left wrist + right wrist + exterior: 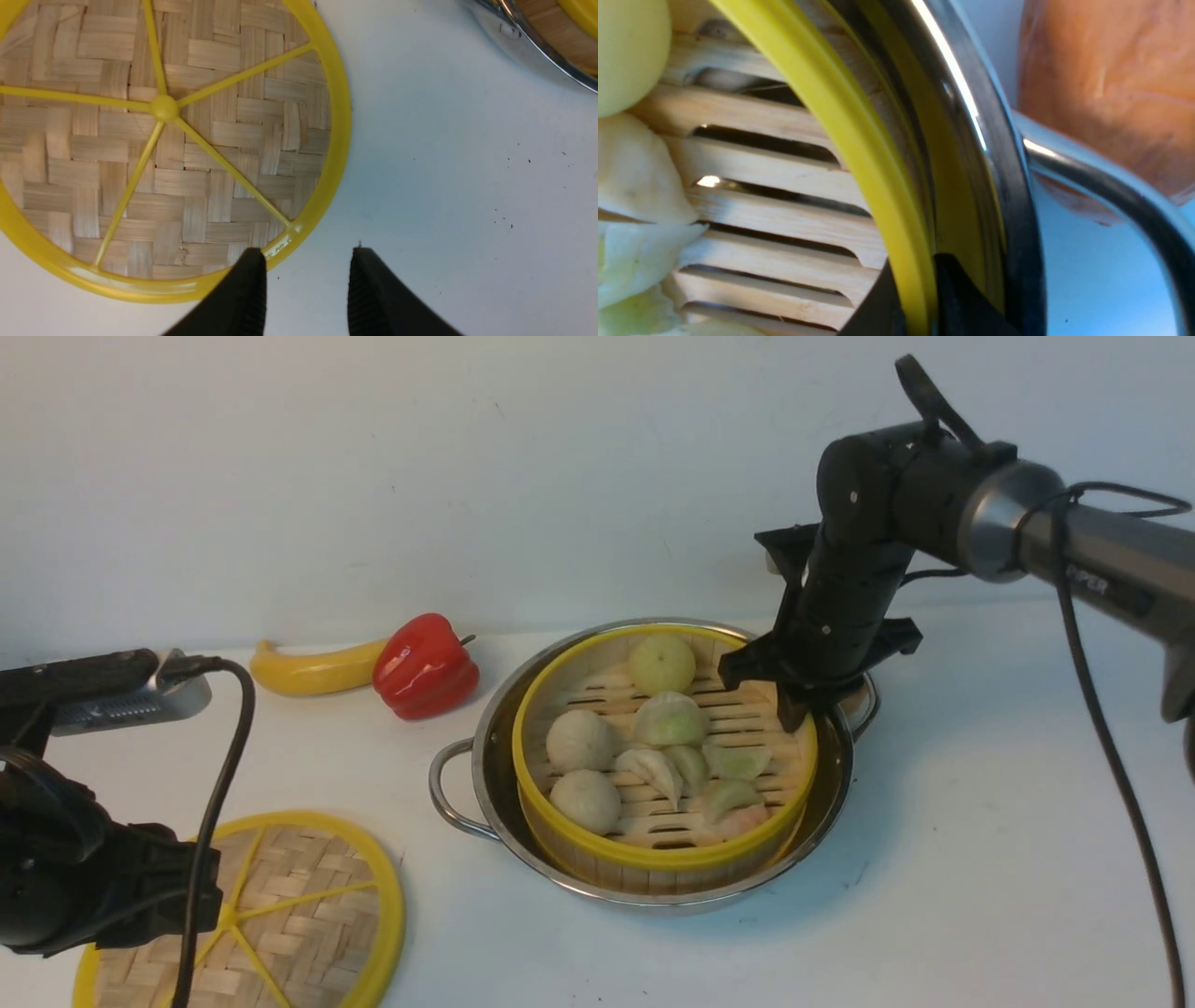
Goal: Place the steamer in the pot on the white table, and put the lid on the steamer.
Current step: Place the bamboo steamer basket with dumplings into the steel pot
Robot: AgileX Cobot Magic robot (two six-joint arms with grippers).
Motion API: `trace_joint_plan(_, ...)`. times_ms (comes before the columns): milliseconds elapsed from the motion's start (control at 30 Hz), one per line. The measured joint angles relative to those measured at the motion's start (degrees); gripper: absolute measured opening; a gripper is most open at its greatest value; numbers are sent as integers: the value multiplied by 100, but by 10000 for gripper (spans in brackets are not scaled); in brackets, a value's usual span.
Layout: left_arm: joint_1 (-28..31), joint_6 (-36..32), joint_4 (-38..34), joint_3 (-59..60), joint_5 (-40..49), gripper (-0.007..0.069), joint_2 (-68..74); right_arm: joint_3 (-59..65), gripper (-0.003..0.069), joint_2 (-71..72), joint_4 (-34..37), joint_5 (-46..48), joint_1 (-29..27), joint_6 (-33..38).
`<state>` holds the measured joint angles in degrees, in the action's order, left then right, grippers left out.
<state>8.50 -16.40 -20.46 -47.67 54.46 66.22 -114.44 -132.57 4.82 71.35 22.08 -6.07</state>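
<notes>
White table (971, 859) carries all. Pot (493, 784) sits central, probably so both arms reach. Steamer (665, 855) inside it; right gripper (915, 280) pinches its rim, likely to settle it. Lid (275, 186) lies flat beside spread left gripper (308, 254), ready for covering.

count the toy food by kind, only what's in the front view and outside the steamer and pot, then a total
banana: 1
red bell pepper: 1
brownish-orange item by the pot handle, partly hidden, kind unclear: 1
total: 3
</notes>
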Motion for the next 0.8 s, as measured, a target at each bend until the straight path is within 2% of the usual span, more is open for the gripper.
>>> trace_joint_plan(367,0,0,0,0,0,242,0,0,61,6,350,0,5,149)
trace_joint_plan(800,0,0,0,0,0,242,0,0,99,19,214,-14,4,127)
